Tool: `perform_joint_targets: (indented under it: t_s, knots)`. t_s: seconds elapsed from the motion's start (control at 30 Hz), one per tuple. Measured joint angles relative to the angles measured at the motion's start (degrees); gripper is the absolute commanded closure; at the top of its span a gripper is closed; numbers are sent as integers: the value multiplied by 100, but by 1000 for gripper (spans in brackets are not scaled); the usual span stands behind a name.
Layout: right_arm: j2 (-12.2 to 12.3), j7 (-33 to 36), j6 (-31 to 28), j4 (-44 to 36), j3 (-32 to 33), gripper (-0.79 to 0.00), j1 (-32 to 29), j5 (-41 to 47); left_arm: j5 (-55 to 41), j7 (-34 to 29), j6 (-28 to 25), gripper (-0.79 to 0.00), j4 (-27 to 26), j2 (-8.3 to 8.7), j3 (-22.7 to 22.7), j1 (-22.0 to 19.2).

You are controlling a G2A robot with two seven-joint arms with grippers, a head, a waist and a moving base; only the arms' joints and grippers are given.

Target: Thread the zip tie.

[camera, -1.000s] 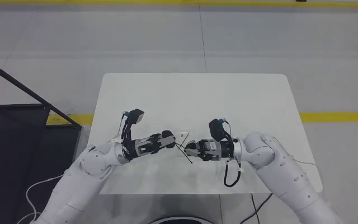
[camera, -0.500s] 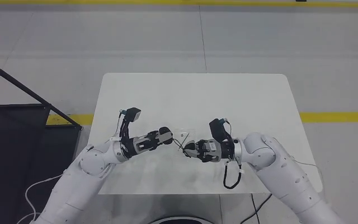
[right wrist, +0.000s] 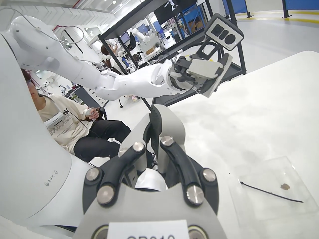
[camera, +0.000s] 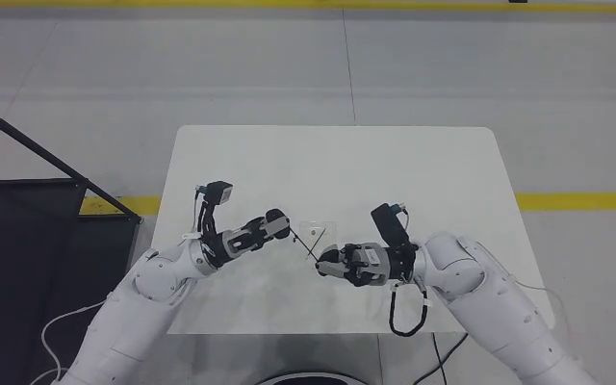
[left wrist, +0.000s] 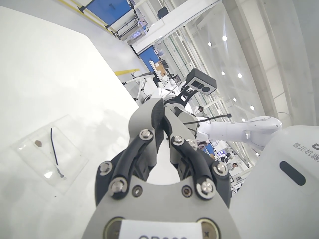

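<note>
Tabletop [camera: 433, 173], zip tie [camera: 308, 250] in left tool [camera: 287, 231]

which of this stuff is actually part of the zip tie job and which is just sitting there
In the job: held zip tie, up in the air; left gripper, shut; right gripper, shut on that tie.
Lying about: clear bag on the table; spare zip tie and small brown bit, both lying on the bag.
</note>
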Motion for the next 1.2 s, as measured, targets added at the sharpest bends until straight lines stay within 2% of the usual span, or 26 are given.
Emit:
perform_joint_targets:
  t_s: [0.37, 0.83, 1.2]
  knots:
    - [80, 72, 0, -317, 271, 0, -176, 367, -28, -45, -6, 0, 42, -21, -32, 8]
    - [61, -32, 0, -795, 730, 0, -548, 491, -15, -146, 34, 0, 86, -47, -27, 0]
    - [-40, 535, 0, -937, 1068, 0, -736, 986, -5, -168, 33, 0, 79, -64, -50, 22]
